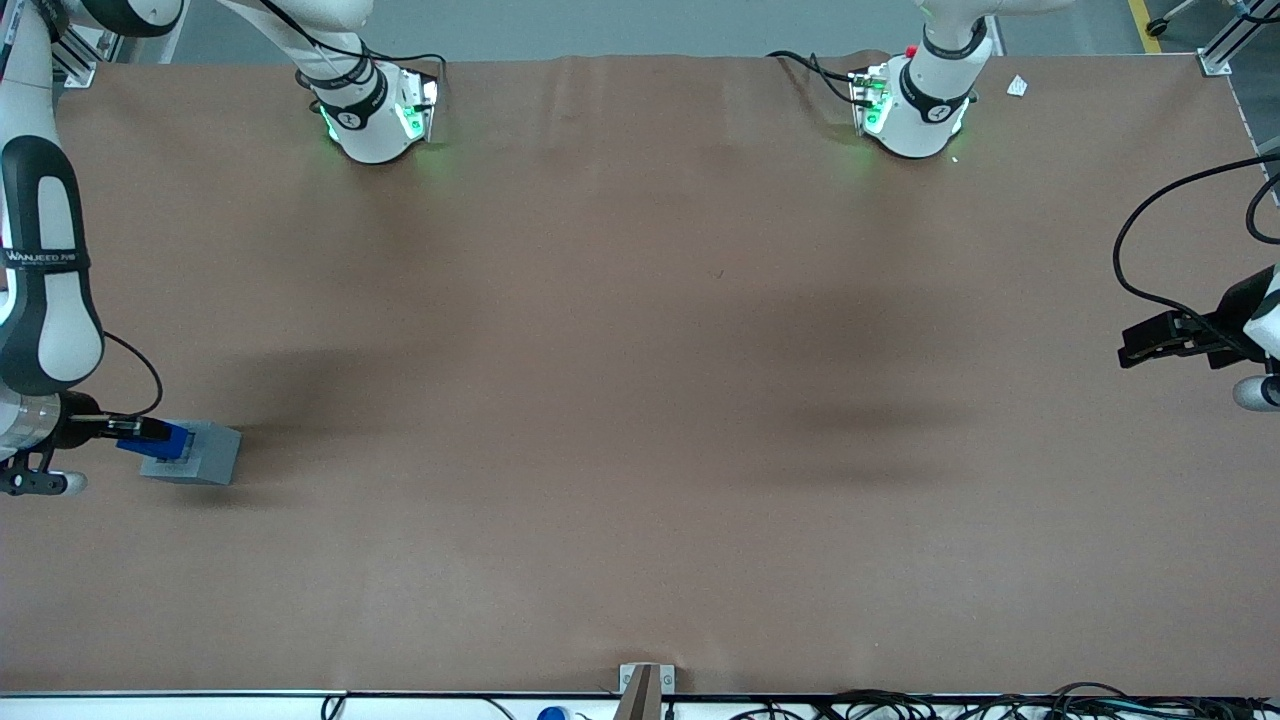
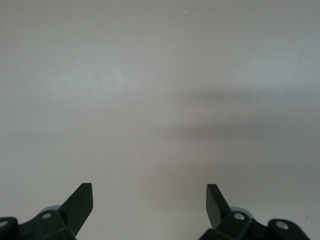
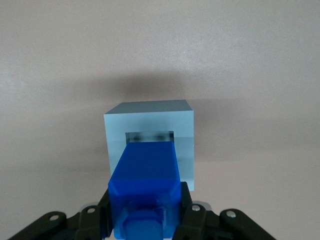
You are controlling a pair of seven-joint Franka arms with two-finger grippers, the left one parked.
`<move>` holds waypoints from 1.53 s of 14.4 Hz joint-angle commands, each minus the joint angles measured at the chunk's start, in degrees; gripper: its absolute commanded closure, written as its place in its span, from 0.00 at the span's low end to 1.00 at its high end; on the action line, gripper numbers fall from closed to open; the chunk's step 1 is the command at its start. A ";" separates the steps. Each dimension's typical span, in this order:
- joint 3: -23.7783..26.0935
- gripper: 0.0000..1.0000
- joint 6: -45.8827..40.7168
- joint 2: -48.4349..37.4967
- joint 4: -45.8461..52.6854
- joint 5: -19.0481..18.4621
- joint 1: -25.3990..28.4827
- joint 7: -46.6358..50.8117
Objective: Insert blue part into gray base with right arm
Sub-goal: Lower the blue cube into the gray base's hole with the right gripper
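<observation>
The gray base (image 1: 205, 455) sits on the brown table at the working arm's end; it also shows in the right wrist view (image 3: 150, 117), with its square socket (image 3: 149, 136) facing the camera. My right gripper (image 1: 150, 434) is shut on the blue part (image 1: 165, 440), with a black finger pressed on either side of it in the wrist view (image 3: 146, 192). The blue part's leading end sits at the socket's mouth, lined up with it. How deep it sits in the socket I cannot tell.
The brown table (image 1: 640, 400) stretches wide toward the parked arm's end. The two arm bases (image 1: 375, 115) stand at the table's edge farthest from the front camera. Cables and a bracket (image 1: 645, 685) lie along the nearest edge.
</observation>
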 commanded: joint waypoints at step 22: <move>0.89 0.98 0.50 1.95 1.18 -0.77 -0.49 -0.79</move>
